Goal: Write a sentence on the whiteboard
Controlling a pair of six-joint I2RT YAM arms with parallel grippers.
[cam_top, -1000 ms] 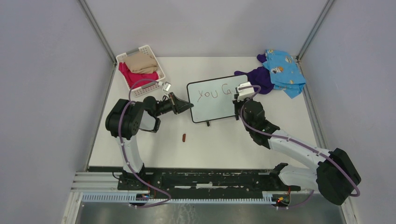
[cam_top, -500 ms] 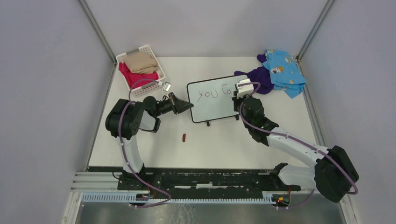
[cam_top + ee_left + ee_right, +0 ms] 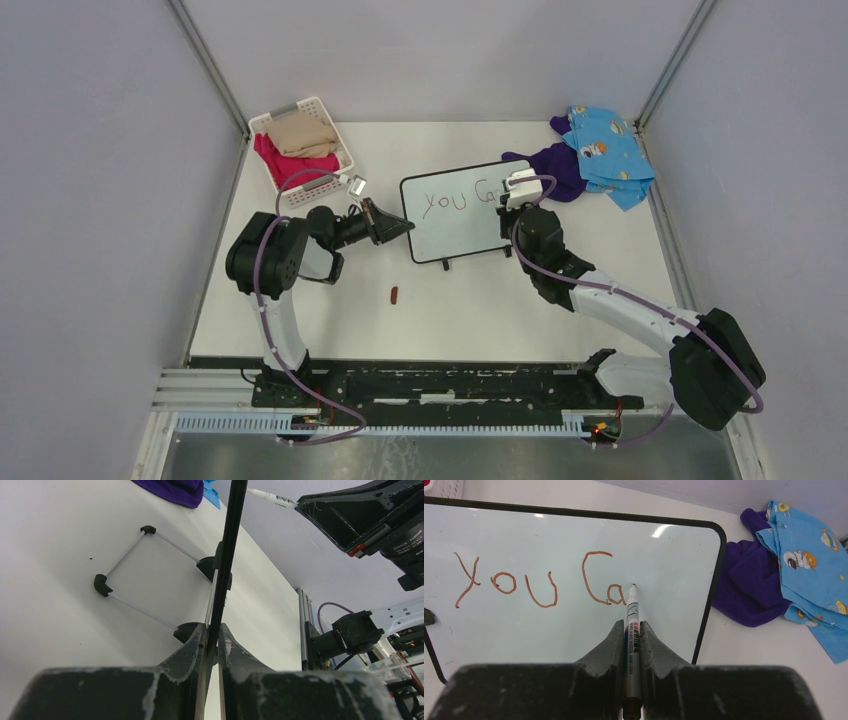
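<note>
- Right gripper (image 3: 633, 626) shifted slightly right since earlier; clamps marker (image 3: 632, 605), tip on whiteboard (image 3: 664, 570).
- Left gripper (image 3: 212, 636) pinches whiteboard's left edge.
- Sentence (image 3: 541, 582): "you Ca" done; remainder pending.

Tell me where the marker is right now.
Right wrist view: the marker is clamped in the right hand, its tip on the whiteboard just right of the written Ca, with the purple cloth further right.
</note>
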